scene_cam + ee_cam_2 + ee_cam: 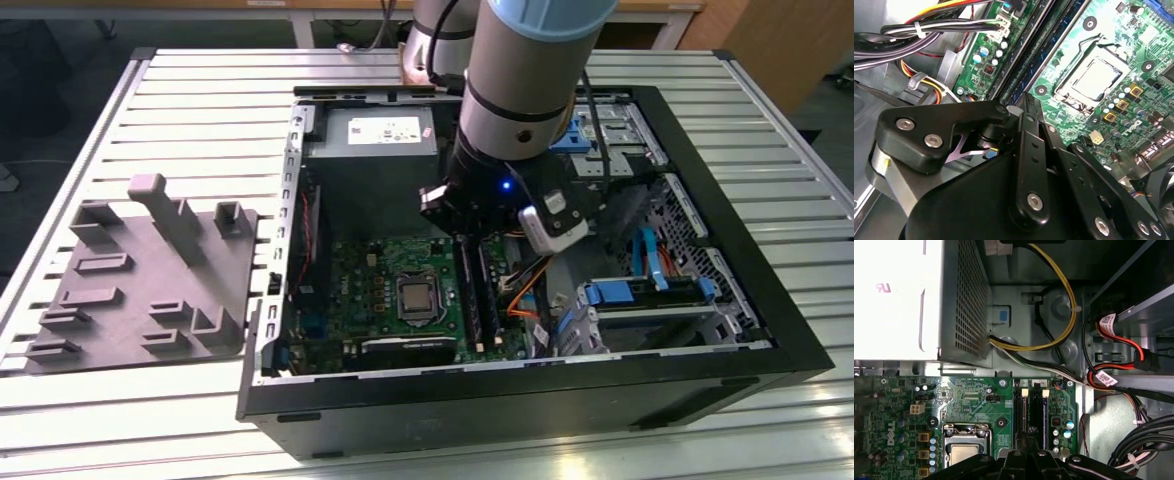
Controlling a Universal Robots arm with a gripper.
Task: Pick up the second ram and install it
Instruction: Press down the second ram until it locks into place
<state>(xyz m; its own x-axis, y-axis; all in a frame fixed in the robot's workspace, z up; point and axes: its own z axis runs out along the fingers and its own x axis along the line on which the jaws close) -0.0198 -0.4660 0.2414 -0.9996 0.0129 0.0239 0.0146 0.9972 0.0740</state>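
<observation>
My gripper (pixel 470 232) hangs inside the open computer case, over the end of the black slot rails (pixel 477 290) nearest the power supply. In the second wrist view the gripper (pixel 1024 99) has its fingers drawn together, tips right at the rails. A dark blue-green strip, the second ram (pixel 1036 62), stands edge-up between the rails and runs away from the tips. The fingers do not clamp it; whether they touch it I cannot tell. The first wrist view has the gripper (pixel 1026 434) low over the two rails (pixel 1021 410) with their white end clips.
The grey power supply (pixel 374 150) sits just beyond the rails. The processor socket (pixel 418 297) lies beside them. Yellow and black cables (pixel 1064 315) loop nearby, and blue drive bays (pixel 641 290) stand at the exterior view's right. A grey moulded tray (pixel 147 280) lies outside the case.
</observation>
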